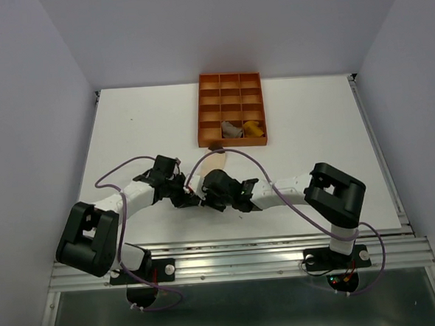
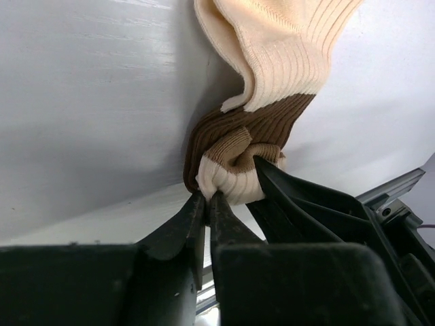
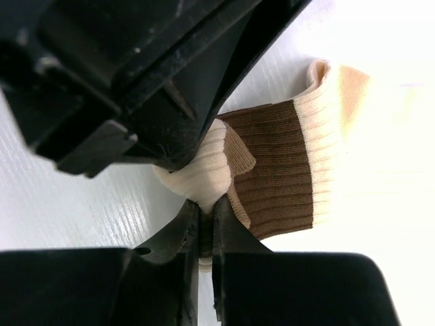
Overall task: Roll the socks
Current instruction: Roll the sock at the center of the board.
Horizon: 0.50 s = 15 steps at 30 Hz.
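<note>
Cream sock (image 2: 289,47) lies near-centre on the table (image 1: 127,139), just near of the tray (image 1: 199,112). Left gripper (image 2: 206,202) is clamped on the folded cuff end. Right gripper (image 3: 204,216) pinches the same fold from the opposite side, likely to keep the roll's start tight. In the tray's near row: greyish sock (image 1: 232,129) in the middle cell, yellow sock (image 1: 254,128) in the right cell.

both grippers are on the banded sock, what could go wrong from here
1. Left gripper and right gripper each pinch only a thin edge of the cream ribbed sock with tan and brown bands; it may slip free and the fold unravel.
2. The grippers crowd one spot, so they might collide while rolling.
</note>
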### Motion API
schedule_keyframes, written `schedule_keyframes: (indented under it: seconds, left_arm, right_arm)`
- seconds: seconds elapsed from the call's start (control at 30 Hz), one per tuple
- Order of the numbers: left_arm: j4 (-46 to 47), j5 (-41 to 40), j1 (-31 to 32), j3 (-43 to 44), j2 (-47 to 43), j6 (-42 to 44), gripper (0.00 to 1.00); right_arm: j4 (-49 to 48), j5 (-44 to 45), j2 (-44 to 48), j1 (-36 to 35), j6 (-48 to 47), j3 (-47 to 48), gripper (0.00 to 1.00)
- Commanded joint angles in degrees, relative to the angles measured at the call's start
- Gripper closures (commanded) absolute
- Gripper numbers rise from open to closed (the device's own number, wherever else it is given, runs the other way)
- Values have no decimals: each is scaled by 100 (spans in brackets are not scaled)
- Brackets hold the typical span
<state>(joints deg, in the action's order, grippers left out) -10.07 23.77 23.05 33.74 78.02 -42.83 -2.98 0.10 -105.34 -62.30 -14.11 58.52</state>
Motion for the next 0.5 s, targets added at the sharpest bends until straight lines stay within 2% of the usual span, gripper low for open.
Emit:
schedule_keyframes:
  seconds: [0.0, 0.03, 0.17, 0.43, 0.47]
  left_arm:
    - [31, 409, 7, -51, -269, 12, 81]
    - [-4, 331, 7, -43, -409, 3, 74]
    - [-381, -64, 7, 133, -700, 38, 66]
    - [-646, -381, 7, -16, -1305, 3, 64]
    - [-707, -408, 7, -34, -1368, 3, 61]
  right_arm:
    - [878, -140, -286, -54, 338, -95, 98]
    - [974, -342, -172, -54, 495, -87, 99]
    - [1378, -800, 83, -54, 971, 71, 99]
    - [2186, -1818, -109, -54, 1849, 519, 99]
    - [2223, -1881, -136, -54, 1920, 572, 99]
